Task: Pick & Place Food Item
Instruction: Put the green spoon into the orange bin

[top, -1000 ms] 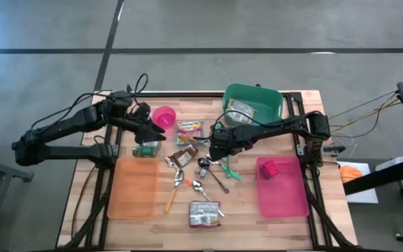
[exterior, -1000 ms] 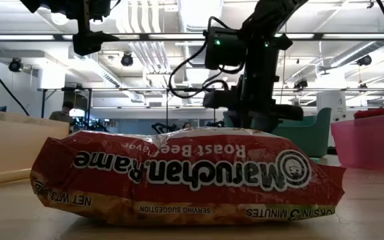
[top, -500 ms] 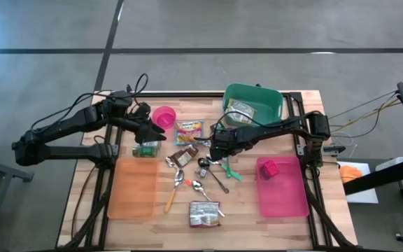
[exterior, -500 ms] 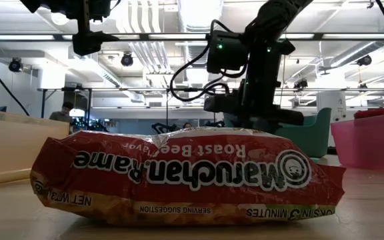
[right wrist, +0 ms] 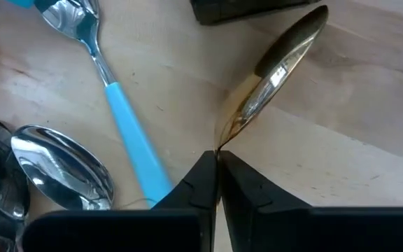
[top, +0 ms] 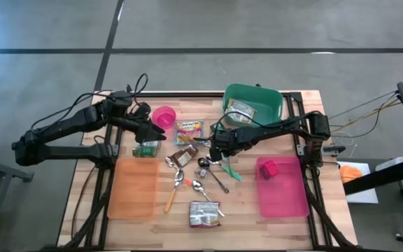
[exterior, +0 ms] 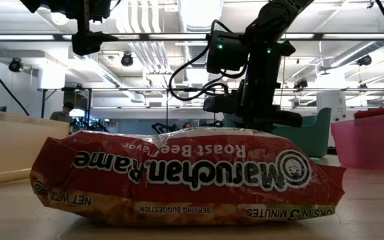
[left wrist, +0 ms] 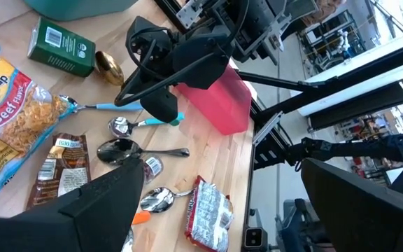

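Observation:
My right gripper [right wrist: 218,162] points steeply down at the table's middle [top: 212,149] and is shut on a gold spoon [right wrist: 271,70], which lies beside a green box [left wrist: 61,47]. Food items on the table: a beef soup packet [top: 188,131], a brown bar [top: 182,155], a ramen packet [top: 205,213] near the front edge, and another green box [top: 145,149]. My left gripper [left wrist: 222,210] hangs open above the table's far left [top: 149,129], touching nothing. My right gripper pinches the gold spoon's thin neck [right wrist: 222,143] between its two fingers, just below the bowl. The fingers come from above, slanting down. The bowl [right wrist: 280,59] stands tipped on its edge beyond the fingertips; the handle is hidden by the fingers.
Loose spoons lie around the right gripper: a blue-handled one [right wrist: 128,140] and a silver one [right wrist: 61,168]. A green bin [top: 254,101] holds a packet at the far side, a pink cup [top: 164,116] beside it. An orange tray [top: 133,189] and a pink tray [top: 282,189] flank the front.

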`<state>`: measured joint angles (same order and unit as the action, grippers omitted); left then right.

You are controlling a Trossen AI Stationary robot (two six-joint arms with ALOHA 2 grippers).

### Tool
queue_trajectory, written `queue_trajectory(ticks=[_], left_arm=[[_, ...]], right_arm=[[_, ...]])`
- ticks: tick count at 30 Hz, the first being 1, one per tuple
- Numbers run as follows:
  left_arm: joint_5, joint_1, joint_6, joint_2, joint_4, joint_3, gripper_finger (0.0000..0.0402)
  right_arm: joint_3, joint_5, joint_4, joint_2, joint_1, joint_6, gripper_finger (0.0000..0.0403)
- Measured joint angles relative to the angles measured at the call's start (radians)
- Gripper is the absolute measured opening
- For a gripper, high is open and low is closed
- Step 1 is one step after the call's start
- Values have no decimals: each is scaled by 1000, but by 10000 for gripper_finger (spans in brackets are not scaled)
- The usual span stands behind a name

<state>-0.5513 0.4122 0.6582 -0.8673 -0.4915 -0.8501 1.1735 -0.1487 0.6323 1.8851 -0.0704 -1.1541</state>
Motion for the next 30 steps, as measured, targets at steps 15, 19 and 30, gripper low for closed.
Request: queue_trajectory(ticks=[15,19,30], left_arm=[[0,-1,4,-1,1,0,390],[0,-1,4,-1,9,0,390],[9,-14,11,-5,124,4,391]], right_arm=[[117,-39,-3,-79,8,93,8],[197,-65,-33,-98,13,189,8],[396,-72,-240,-109,13,388,8]])
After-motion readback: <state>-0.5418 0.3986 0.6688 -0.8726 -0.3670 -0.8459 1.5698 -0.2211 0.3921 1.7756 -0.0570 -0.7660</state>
